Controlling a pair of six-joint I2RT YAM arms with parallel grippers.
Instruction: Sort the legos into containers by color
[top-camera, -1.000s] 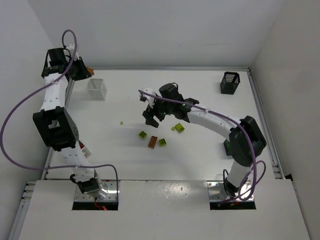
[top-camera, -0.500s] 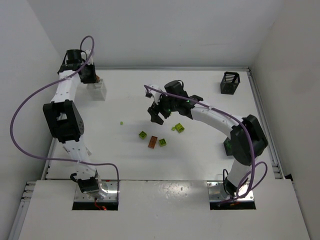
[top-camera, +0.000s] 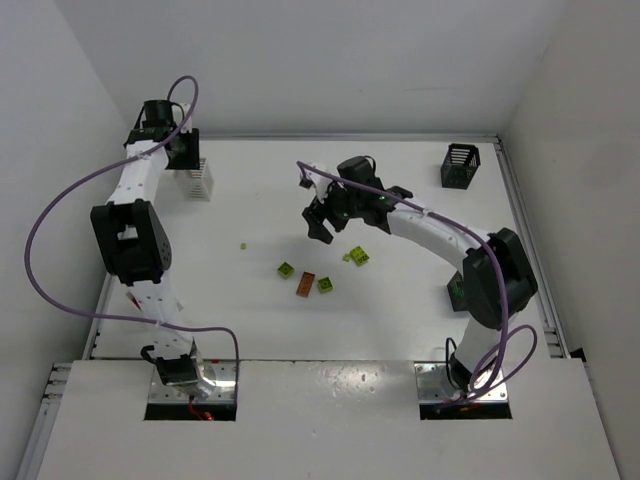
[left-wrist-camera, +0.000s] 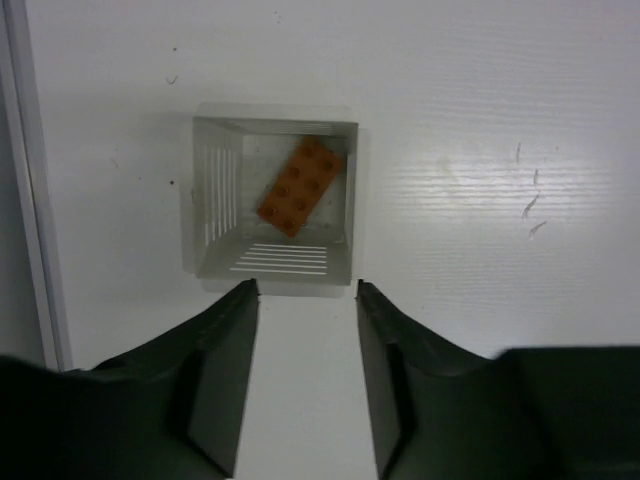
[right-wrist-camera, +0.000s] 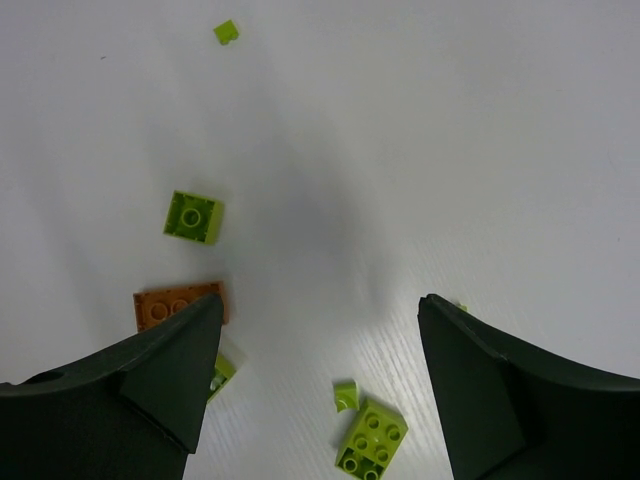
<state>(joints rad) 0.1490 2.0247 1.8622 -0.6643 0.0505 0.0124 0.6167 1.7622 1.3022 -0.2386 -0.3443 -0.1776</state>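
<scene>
White basket near left rail, orange brick inside; left gripper above, jaws apart, empty. Right gripper mid-table over lime bricks, wide apart, empty.

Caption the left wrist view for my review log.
Open left end effector over a white basket holding one orange-brown brick.

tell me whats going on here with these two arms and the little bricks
This is a sort-by-color job, partway done. The left end effector hangs open and empty over a white basket at the far left of the table, with one orange brick lying inside it. The right end effector is open above loose yellow-green bricks and an orange-brown brick mid-table, none picked up yet. A black basket stands at the far right corner.
</scene>
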